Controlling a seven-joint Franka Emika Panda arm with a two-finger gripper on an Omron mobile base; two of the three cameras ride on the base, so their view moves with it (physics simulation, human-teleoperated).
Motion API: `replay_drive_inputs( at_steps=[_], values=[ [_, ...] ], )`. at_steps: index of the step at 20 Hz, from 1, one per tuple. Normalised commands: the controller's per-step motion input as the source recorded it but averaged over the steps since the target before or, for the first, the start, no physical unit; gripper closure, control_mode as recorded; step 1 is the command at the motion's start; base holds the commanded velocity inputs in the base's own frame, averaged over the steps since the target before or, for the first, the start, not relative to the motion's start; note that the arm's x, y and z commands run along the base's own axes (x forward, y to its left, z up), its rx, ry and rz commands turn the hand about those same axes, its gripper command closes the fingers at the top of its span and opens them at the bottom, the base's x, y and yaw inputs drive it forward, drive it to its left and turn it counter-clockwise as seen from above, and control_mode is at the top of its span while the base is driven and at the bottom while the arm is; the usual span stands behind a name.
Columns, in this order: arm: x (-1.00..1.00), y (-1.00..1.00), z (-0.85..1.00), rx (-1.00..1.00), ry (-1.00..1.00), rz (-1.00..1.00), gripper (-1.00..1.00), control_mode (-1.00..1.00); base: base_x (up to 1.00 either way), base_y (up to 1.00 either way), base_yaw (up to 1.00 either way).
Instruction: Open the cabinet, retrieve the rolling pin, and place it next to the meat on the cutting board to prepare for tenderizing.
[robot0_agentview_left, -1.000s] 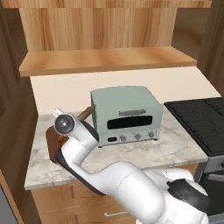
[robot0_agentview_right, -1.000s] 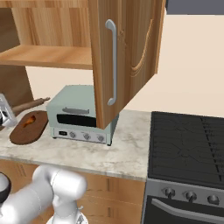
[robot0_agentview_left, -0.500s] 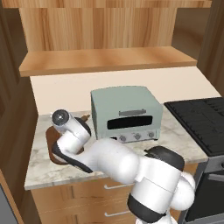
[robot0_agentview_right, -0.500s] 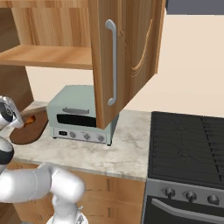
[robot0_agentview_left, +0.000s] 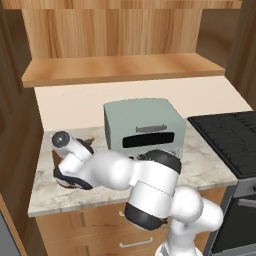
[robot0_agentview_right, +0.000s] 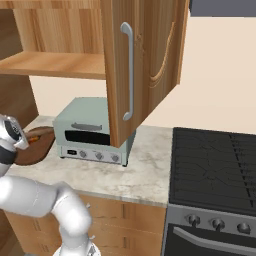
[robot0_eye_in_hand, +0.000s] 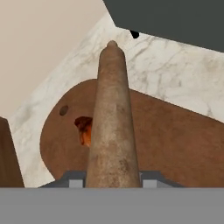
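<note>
In the hand view my gripper (robot0_eye_in_hand: 113, 177) is shut on the rolling pin (robot0_eye_in_hand: 111, 118), a slim brown rod that points away from the hand. It hangs over the dark brown cutting board (robot0_eye_in_hand: 175, 140). The orange-brown meat (robot0_eye_in_hand: 85, 133) lies on the board just left of the pin. From the right base view the board (robot0_agentview_right: 37, 147) lies left of the toaster oven, with the meat (robot0_agentview_right: 32, 140) on it and my hand just left of it. The cabinet (robot0_agentview_right: 145, 65) stands open, its door swung out.
A pale green toaster oven (robot0_agentview_left: 142, 125) stands on the marble counter (robot0_agentview_left: 200, 160) right beside the board. A black stove (robot0_agentview_right: 215, 165) lies to the right. The open cabinet's shelf (robot0_agentview_left: 120, 70) hangs above, and a wood side wall (robot0_agentview_left: 15, 130) closes in the left.
The arm has folded down and to the left, and the hand has sunk toward the board with the rolling pin still in its grip.
</note>
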Motion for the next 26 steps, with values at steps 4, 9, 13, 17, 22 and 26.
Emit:
replay_drive_inputs(
  at_steps=[4, 9, 13, 17, 22, 26],
  values=[
    [0.12, 0.37, -0.43, -0.04, 0.00, 0.02, 1.00, -1.00, 0.00, 0.00, 0.00],
    [0.04, 0.18, -0.32, 0.00, 0.00, 0.02, 1.00, -1.00, 0.00, 0.00, 0.00],
    [0.00, 0.02, -0.38, 0.00, 0.00, 0.03, 1.00, -1.00, 0.00, 0.00, 0.00],
    [0.00, 0.00, -0.49, -0.03, 0.00, 0.05, 1.00, -1.00, 0.00, 0.00, 0.00],
    [-0.03, 0.00, -0.44, 0.01, 0.00, 0.05, 1.00, -1.00, 0.00, 0.00, 0.00],
    [-0.22, 0.00, -0.34, 0.13, 0.00, 0.07, -1.00, -1.00, 0.00, 0.00, 0.00]
  ],
)
